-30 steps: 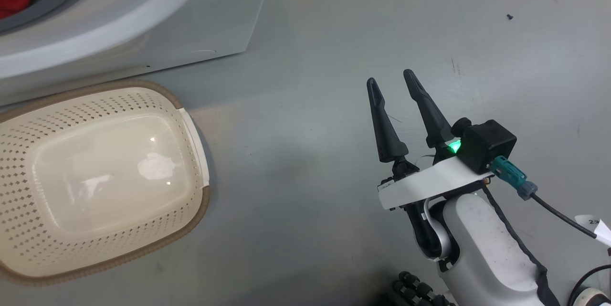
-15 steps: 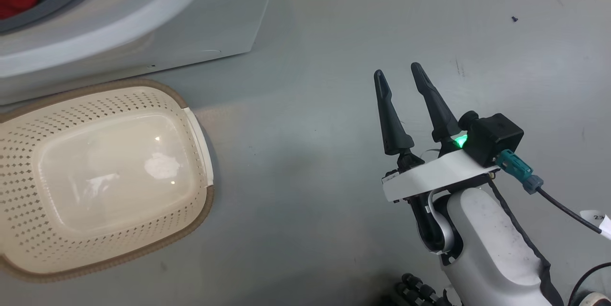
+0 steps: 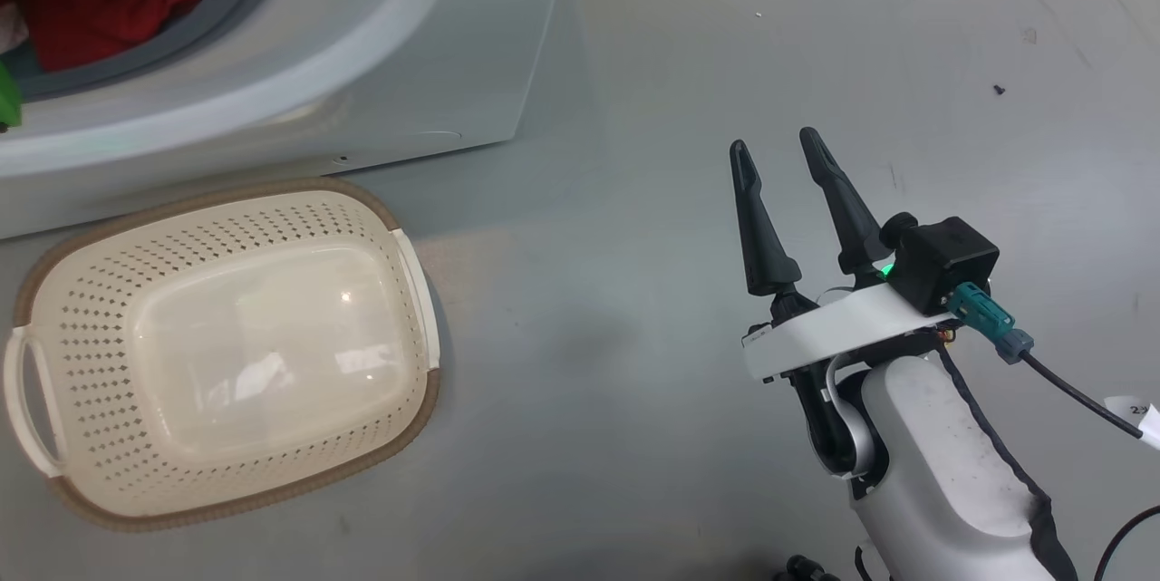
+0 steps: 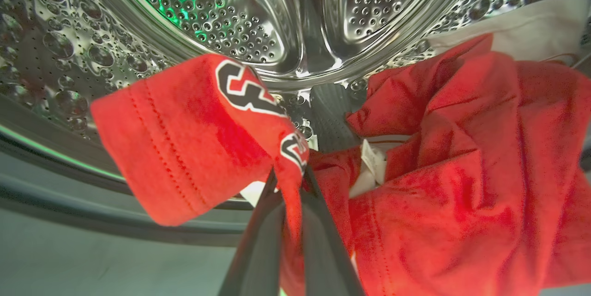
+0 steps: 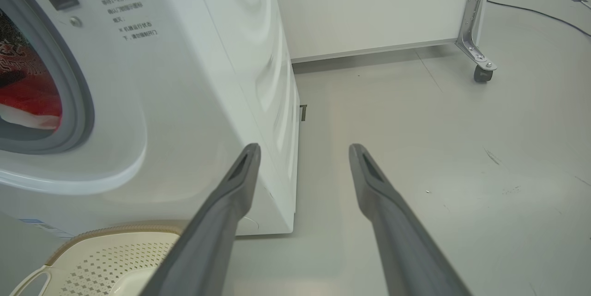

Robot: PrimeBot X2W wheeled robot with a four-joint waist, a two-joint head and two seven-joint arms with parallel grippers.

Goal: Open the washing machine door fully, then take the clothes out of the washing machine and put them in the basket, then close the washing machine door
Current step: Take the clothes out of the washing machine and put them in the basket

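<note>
Pinching a fold of the clothes point(image 4: 184, 139) inside the washing machine point(image 4: 221, 19), my left gripper point(image 4: 288, 180) looks clamped on it, while the basket point(image 3: 82, 309) sits well left of my right gripper point(image 3: 772, 140), which hangs spread wide, holding nothing.

Your head camera looks steeply down on the basket point(image 3: 82, 309) and the front of the washing machine point(image 3: 381, 64); your right wrist camera, low near the floor point(image 5: 415, 125), shares both at a slant. Your left wrist camera sits very close inside the drum point(image 4: 221, 14), facing its back wall.
</note>
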